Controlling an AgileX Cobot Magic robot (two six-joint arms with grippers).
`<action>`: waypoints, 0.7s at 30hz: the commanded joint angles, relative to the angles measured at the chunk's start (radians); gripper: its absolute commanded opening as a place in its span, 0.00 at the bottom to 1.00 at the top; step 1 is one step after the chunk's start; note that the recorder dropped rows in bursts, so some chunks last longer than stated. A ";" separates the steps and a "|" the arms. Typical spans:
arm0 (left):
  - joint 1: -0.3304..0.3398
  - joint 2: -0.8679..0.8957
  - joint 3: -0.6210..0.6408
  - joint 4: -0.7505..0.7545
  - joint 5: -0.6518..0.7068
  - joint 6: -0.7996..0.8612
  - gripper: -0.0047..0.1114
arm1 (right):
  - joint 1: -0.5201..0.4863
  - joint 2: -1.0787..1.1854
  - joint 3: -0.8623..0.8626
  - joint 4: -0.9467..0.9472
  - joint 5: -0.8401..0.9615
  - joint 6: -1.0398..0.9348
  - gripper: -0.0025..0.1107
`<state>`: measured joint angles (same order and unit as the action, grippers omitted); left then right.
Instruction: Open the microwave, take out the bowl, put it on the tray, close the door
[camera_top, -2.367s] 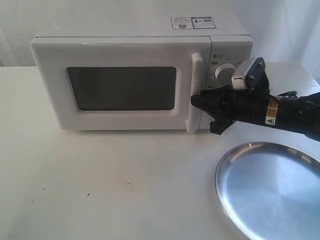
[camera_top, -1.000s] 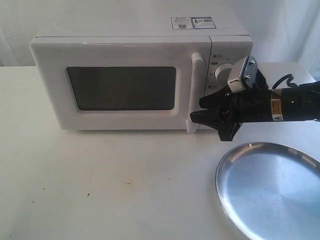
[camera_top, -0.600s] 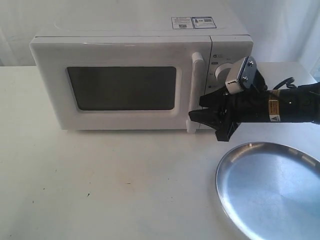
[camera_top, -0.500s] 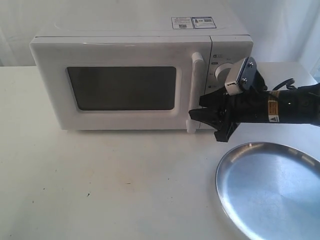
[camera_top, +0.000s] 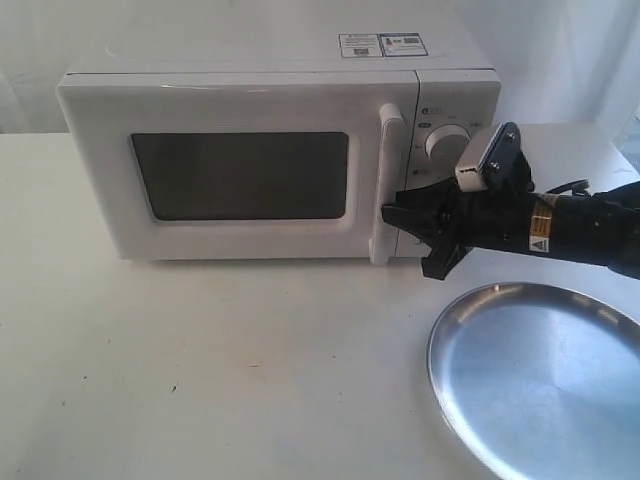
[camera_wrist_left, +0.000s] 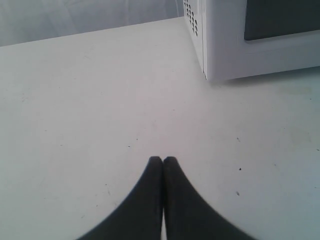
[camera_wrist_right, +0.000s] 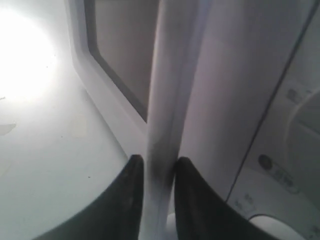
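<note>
The white microwave (camera_top: 250, 90) stands at the back of the table, its door (camera_top: 100, 200) lying against the body. My right gripper (camera_top: 392, 215) reaches in from the right and is shut on the lower part of the vertical white door handle (camera_top: 388, 150). In the right wrist view, the black fingers (camera_wrist_right: 131, 180) press both sides of the handle bar (camera_wrist_right: 175, 75), gripper (camera_wrist_right: 159, 162). The bowl is hidden. The silver tray (camera_top: 540, 380) lies empty at the front right. My left gripper (camera_wrist_left: 162, 159) is shut on nothing, over the table beside the microwave's side wall (camera_wrist_left: 225, 50).
A round white knob (camera_top: 445, 145) sits on the control panel just above my right wrist. The right arm lies between the panel and the tray's far rim. Bare white table (camera_top: 220, 370) spreads in front of the microwave.
My right gripper has kept its fingers at the handle. The microwave's front has shifted slightly left in view. The tray has not been touched.
</note>
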<state>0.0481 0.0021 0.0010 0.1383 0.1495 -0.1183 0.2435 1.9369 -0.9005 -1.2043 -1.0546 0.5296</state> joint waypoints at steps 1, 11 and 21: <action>-0.001 -0.002 -0.001 -0.003 -0.001 -0.007 0.04 | 0.068 0.021 -0.056 0.086 -0.126 -0.089 0.02; -0.001 -0.002 -0.001 -0.003 -0.001 -0.007 0.04 | 0.120 0.010 -0.056 -0.218 -0.167 -0.088 0.02; -0.001 -0.002 -0.001 -0.003 -0.001 -0.007 0.04 | 0.215 -0.022 -0.052 -0.363 -0.167 -0.052 0.02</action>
<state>0.0481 0.0021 0.0010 0.1383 0.1495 -0.1183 0.3226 1.9009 -0.9174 -1.2735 -0.8635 0.5363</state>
